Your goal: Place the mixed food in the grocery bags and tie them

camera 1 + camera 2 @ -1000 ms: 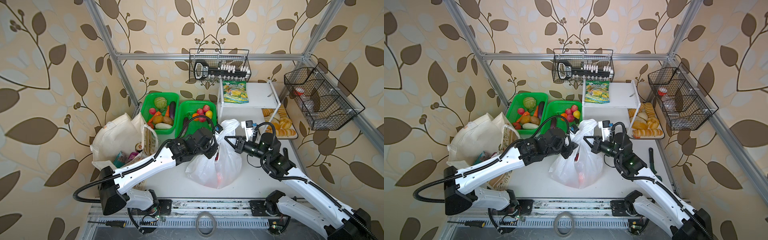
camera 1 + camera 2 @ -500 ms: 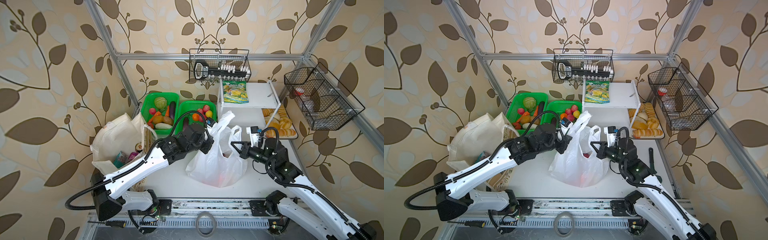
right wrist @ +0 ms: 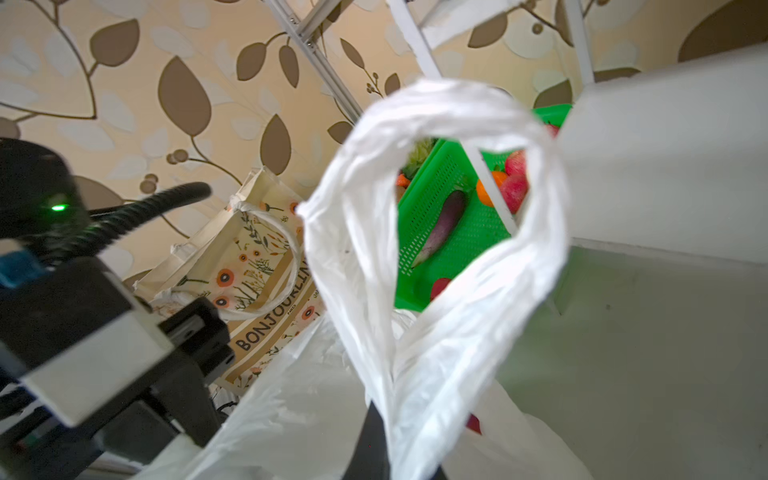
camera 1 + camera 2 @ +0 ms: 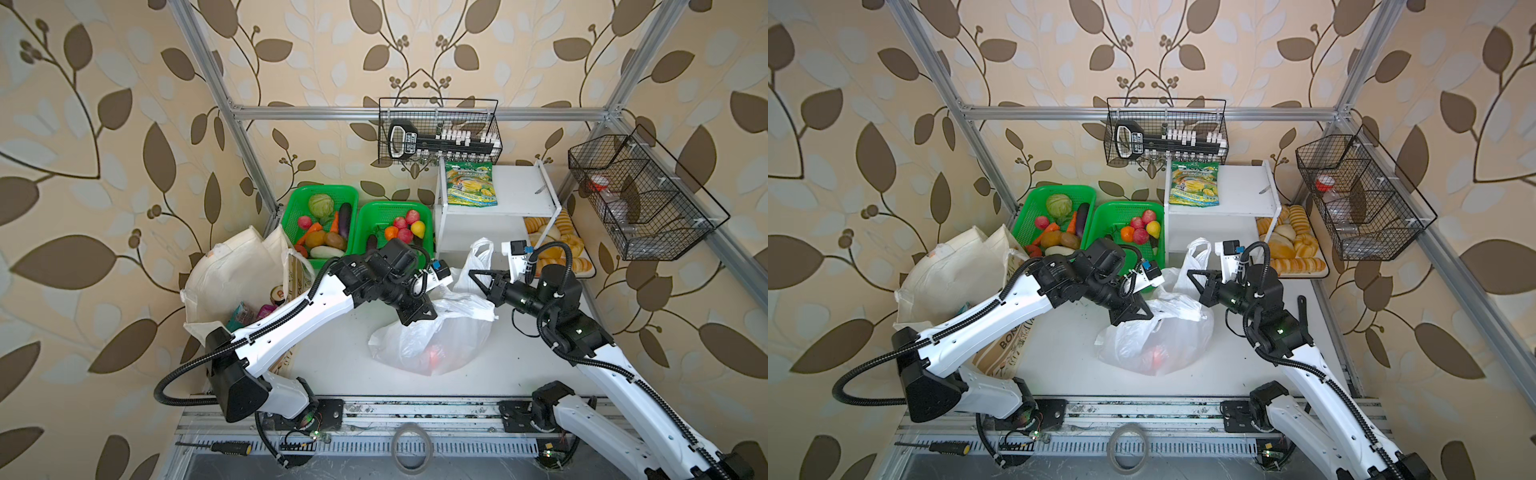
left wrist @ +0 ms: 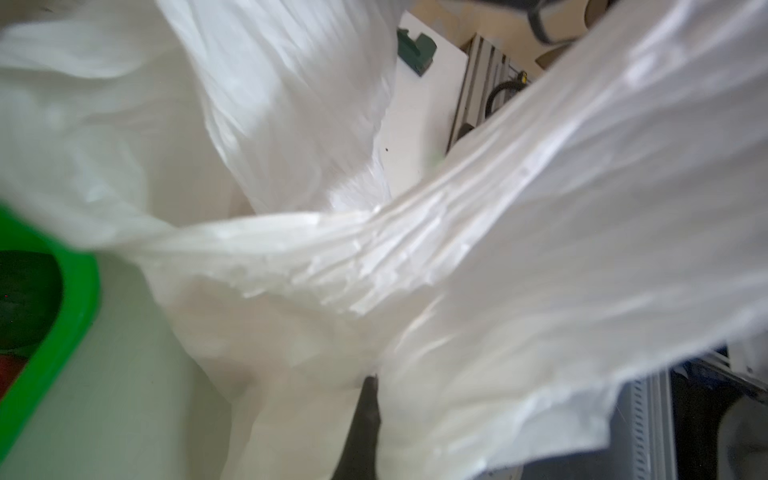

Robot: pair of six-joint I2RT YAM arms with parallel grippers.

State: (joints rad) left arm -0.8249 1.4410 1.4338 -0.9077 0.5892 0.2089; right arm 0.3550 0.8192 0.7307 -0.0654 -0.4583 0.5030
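1. Left wrist view: bag [image 5: 415,257] nearly covers fingers [image 5: 366,415]; left gripper [image 4: 422,313] closed tight on it.
2. Right gripper [image 4: 476,275] pinches handle loop [image 3: 544,208].
3. Bag mid table [image 4: 332,361], red item [image 4: 434,354] blurred inside; leaf wallpaper [image 4: 124,124].

A: What sits inside the plastic carrier bag [image 4: 432,336]?
B: Just a red smear [image 4: 434,355] through the film, its shape lost in both top views.
A: The left gripper [image 4: 415,316]?
B: In its wrist view plastic swallows it; one dark sliver of the fingers [image 5: 368,415] shows, and the green basket [image 5: 75,316] is cut by the picture's edge.
A: The right gripper [image 4: 478,279]?
B: Its fingers [image 3: 370,440] run off the picture's edge behind the blurred handle loop [image 3: 353,232].
A: The cloth tote [image 4: 232,270]?
B: The left arm [image 4: 291,320] covers part of its mouth (a can top [image 4: 277,296] and packet corners [image 4: 243,313] peek out). The wire basket [image 4: 648,243] and its contents — too small to name.
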